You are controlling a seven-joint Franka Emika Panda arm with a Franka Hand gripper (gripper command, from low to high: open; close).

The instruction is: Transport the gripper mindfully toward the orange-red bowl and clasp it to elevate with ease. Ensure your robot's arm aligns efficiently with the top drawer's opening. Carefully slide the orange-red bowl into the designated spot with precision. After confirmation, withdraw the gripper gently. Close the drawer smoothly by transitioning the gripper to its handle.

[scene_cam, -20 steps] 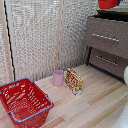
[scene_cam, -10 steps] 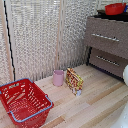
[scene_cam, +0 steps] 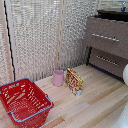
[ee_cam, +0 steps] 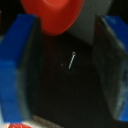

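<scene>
1. The top drawer (scene_cam: 106, 36) has a matt grey-brown wood front; its handle (scene_cam: 105, 37) looks like silver metal.
2. The floor (scene_cam: 95, 102) is pale, smooth wood.
3. The basket (scene_cam: 22, 102) is red slotted plastic.
4. The orange-red bowl (ee_cam: 52, 14) looks glossy.

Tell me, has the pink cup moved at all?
No. The pink cup stands where it did, just on the exterior view's left of the colourful packet.
</scene>
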